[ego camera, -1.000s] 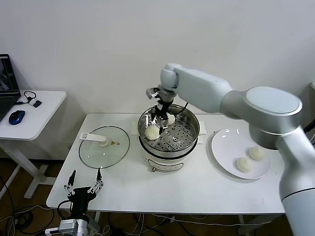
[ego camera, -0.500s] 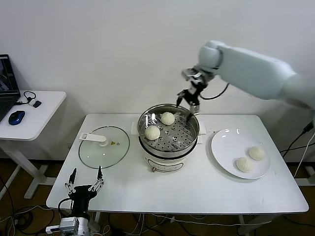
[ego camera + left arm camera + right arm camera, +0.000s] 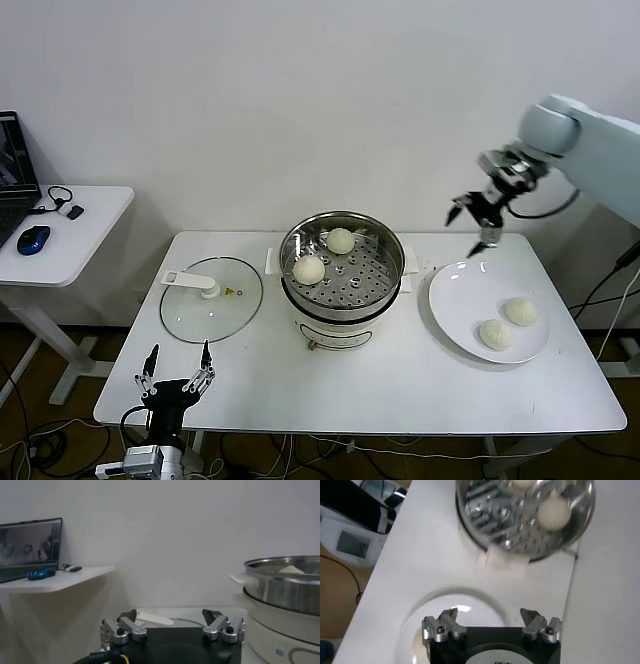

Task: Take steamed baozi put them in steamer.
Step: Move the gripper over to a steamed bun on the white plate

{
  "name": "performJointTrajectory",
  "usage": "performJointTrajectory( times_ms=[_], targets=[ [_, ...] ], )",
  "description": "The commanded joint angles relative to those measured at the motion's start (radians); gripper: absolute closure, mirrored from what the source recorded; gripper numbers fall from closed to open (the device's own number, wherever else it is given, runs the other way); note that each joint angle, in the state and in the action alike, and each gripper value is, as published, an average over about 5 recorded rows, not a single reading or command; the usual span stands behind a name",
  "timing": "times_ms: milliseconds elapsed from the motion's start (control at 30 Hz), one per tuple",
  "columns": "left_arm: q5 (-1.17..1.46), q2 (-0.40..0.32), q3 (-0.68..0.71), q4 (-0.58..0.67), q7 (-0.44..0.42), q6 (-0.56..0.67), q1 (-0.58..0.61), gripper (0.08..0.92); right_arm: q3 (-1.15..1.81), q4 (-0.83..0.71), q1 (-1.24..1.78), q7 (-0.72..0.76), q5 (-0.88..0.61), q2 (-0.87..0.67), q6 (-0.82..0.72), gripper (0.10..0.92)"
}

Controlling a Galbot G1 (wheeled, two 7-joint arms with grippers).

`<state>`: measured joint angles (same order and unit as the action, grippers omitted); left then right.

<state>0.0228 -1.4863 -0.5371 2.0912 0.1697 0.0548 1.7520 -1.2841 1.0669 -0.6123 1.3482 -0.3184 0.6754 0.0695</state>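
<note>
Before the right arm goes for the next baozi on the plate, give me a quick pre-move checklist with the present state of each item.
1. Right tool empty and open: ok, jaws spread, nothing between them.
2. Right tool near the pickup: ok, it hangs above the far edge of the white plate.
3. Baozi left to pick: ok, two on the plate, one nearer, one farther, apart from each other.
4. Room in the steamer: ok, two baozi sit on its tray, bare tray beside them.
5. Glass lid off: ok, flat on the table left of the steamer.
6. Left tool clear: ok, open, parked low at the table's front.
</note>
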Motion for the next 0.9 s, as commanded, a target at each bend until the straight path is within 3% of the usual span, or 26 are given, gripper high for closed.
performJointTrajectory(
  times_ms=[33,433,900],
  targets=[
    [-0.009,-0.007,0.003,0.014,0.001,-0.002,0.005,0.177,0.129,-0.005,0.196,0.003,0.144,-0.161,0.016,0.203],
    [-0.01,-0.014,-0.005,0.011,0.001,-0.004,0.006,0.177,0.344,-0.027,0.505,-0.005,0.321,-0.123,0.032,0.203],
    [-0.004,-0.015,-0.013,0.002,0.002,0.0,0.011,0.177,0.465,-0.146,0.597,-0.026,0.446,-0.025,0.066,0.203]
  ],
)
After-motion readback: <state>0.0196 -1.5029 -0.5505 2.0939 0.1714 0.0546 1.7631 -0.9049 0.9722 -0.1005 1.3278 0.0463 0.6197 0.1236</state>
